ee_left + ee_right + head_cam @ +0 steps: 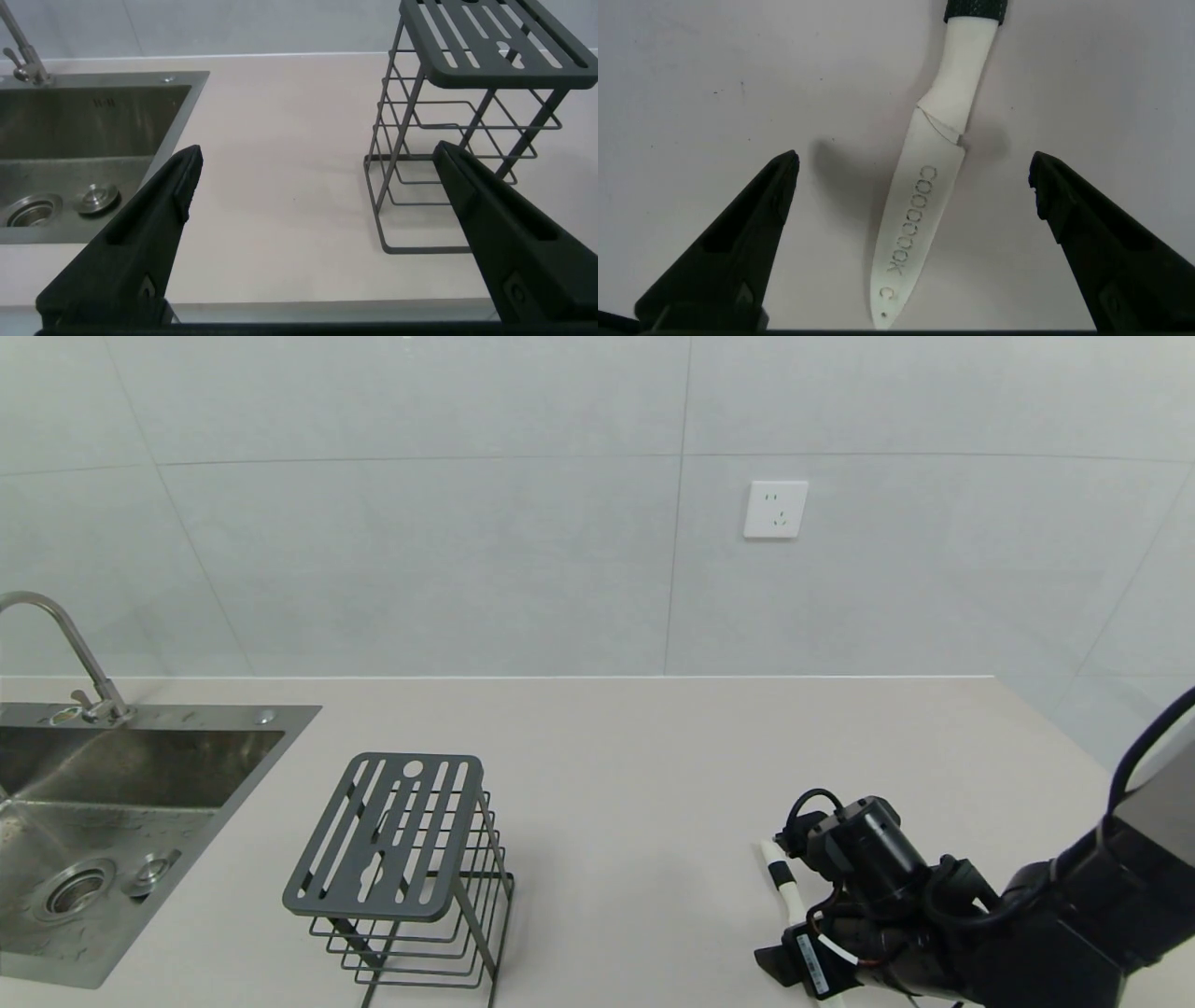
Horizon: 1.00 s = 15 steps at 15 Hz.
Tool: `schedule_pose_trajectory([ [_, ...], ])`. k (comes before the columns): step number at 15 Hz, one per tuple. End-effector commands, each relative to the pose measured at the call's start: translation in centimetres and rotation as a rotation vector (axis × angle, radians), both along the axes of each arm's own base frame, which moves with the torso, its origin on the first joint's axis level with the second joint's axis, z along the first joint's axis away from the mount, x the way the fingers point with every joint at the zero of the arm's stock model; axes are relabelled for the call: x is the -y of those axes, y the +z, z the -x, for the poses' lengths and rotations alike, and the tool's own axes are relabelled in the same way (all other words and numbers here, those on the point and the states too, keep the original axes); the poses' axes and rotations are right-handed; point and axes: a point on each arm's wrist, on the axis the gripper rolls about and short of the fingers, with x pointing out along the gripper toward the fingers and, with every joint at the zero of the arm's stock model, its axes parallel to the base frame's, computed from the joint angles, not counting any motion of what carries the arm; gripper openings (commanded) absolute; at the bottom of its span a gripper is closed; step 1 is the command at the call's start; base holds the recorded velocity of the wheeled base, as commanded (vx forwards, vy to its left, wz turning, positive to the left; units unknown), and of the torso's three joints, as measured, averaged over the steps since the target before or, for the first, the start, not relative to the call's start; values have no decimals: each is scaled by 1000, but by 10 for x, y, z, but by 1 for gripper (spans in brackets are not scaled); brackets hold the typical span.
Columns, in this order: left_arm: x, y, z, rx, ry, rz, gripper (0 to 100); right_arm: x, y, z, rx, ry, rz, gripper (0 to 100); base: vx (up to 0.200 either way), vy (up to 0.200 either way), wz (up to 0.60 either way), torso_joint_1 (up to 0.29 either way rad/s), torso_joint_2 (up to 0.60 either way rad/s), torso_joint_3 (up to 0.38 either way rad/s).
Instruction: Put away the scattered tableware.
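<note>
One white knife (917,210) lies flat on the counter (710,75) between the spread-apart fingers (738,243) of the right claw (913,161).

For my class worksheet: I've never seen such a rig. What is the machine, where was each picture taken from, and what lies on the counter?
A two-armed robot with pincer grippers. The wide picture is from its head camera, the others from its wrists. On the pale countertop stands a dark grey slotted metal rack beside a stainless steel sink. A white knife with a black-banded handle lies flat under the open right gripper. The left gripper is open too; nothing is held.
</note>
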Motion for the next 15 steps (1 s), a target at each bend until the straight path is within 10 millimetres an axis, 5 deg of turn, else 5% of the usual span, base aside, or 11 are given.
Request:
schedule_pose_trajectory([
  [1, 0, 0, 0, -1, 2, 0, 100, 0, -1, -4, 2, -7, -2, 100, 0, 0, 0, 0, 0, 0],
  [11, 0, 0, 0, -1, 2, 0, 100, 0, -9, -8, -18, -16, 15, 100, 0, 0, 0, 0, 0, 0],
  [12, 0, 0, 0, -1, 2, 0, 100, 1, -11, -7, -27, -16, 21, 0, 0, 0, 0, 0, 0, 0],
  [15, 0, 0, 0, -1, 0, 0, 100, 2, -14, -6, -38, -18, 27, 0, 0, 0, 0, 0, 0, 0],
])
